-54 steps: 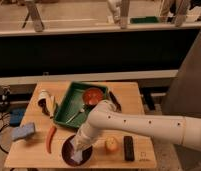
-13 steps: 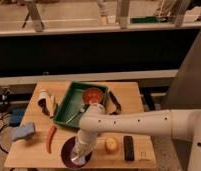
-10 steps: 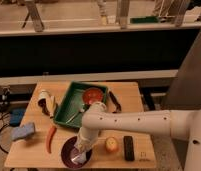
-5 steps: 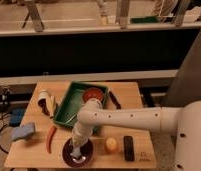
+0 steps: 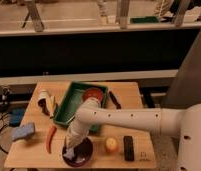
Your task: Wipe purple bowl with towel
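Ideally the gripper, down in the purple bowl (closed), should press the towel flat and circle gently

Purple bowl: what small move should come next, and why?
Probably sweep the towel across the bowl toward its uncovered side. The gripper sits low over the bowl, with the towel bunched at the view's left and the right part showing bare.
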`<action>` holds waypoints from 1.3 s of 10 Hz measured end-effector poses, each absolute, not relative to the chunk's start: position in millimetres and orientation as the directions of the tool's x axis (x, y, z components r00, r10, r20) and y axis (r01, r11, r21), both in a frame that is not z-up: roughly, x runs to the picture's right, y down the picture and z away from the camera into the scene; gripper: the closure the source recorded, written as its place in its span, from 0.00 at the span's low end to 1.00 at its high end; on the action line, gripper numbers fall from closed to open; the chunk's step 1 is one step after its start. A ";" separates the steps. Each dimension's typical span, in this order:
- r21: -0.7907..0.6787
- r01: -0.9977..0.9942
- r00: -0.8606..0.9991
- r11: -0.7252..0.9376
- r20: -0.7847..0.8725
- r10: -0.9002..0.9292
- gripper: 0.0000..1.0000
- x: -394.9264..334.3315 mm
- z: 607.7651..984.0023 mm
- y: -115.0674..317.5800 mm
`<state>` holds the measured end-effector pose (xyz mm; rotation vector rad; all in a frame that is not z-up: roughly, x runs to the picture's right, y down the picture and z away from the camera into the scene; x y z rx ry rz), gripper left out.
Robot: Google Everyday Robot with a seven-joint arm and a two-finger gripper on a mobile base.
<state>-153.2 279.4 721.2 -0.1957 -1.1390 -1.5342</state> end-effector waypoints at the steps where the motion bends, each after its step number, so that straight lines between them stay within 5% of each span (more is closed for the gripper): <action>1: 0.555 0.820 -0.343 0.137 0.669 -0.659 1.00 -154.9 714.8 284.6; 13: 0.375 0.925 -0.249 0.063 0.723 -0.644 1.00 -88.9 697.5 306.4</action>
